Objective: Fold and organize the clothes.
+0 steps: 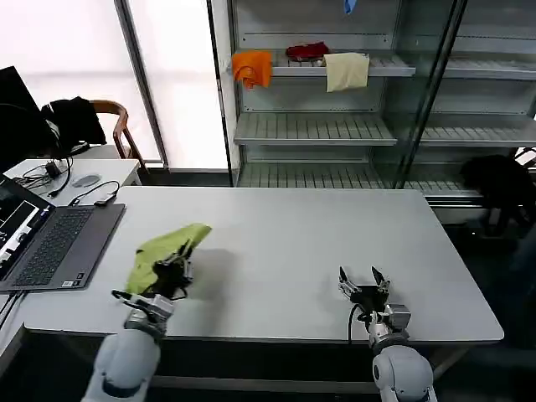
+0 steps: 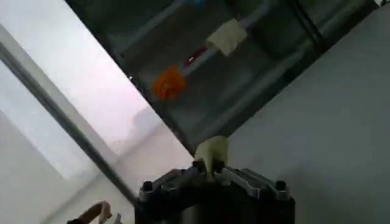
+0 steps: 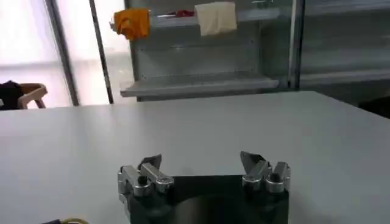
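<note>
The lime-green T-shirt (image 1: 166, 248) lies bunched on the left side of the grey table (image 1: 293, 243), lifted at its far end. My left gripper (image 1: 173, 272) is shut on that far end; in the left wrist view a pale green fold (image 2: 212, 152) sticks up between the closed jaws. Over by the table's front right edge, my right gripper (image 1: 363, 280) hovers open with nothing between its fingertips (image 3: 153, 162). The shirt's neck, sleeves and print are hidden in the folds.
An open laptop (image 1: 50, 243) sits at the table's left edge, close to the shirt. Behind the table stands a shelf rack (image 1: 335, 126) holding orange (image 1: 252, 67), red (image 1: 307, 51) and cream (image 1: 346, 70) cloths. A chair (image 1: 109, 126) and side desk stand at far left.
</note>
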